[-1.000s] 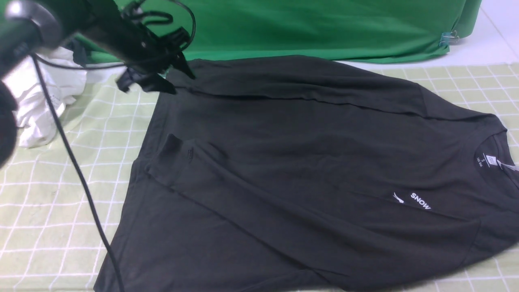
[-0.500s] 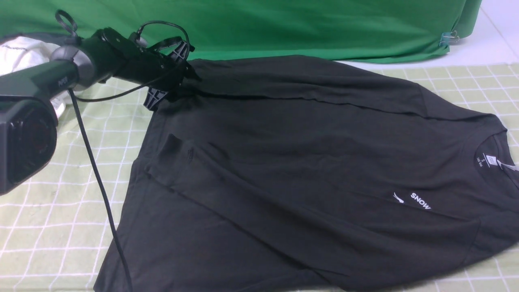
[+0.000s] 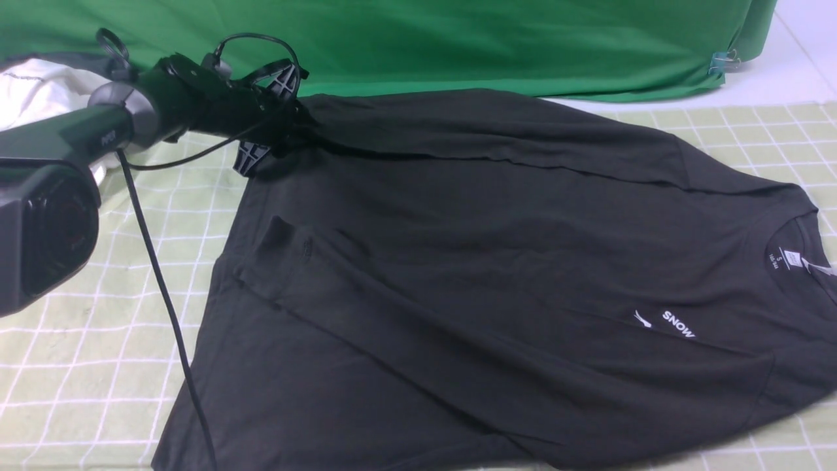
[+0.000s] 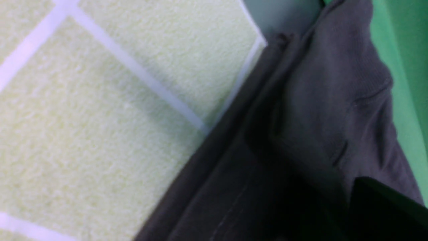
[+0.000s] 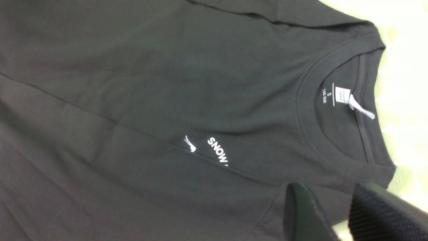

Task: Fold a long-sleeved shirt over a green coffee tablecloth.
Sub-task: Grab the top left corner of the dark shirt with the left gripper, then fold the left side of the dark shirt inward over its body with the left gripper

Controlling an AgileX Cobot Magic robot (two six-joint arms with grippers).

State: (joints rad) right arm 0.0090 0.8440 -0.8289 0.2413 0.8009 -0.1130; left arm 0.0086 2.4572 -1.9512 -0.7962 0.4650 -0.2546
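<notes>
The dark charcoal long-sleeved shirt lies spread on the pale grid-lined green coffee tablecloth, collar to the right, with the white "SNOW" logo showing. One sleeve is folded across the body. My left gripper sits at the shirt's far-left corner with its fingers closing on either side of the fabric edge. In the left wrist view the bunched shirt edge runs past a dark finger. My right gripper hangs open above the shirt near the collar, nothing between its fingers; it is outside the front view.
A plain bright green fabric hangs along the back, held by a clip. A white garment lies at the far left behind my left arm. A black cable trails from that arm over the tablecloth.
My left arm has swung down and forward, bringing its gripper to the shirt's far-left corner, then edged slightly right. The shirt has barely moved.
</notes>
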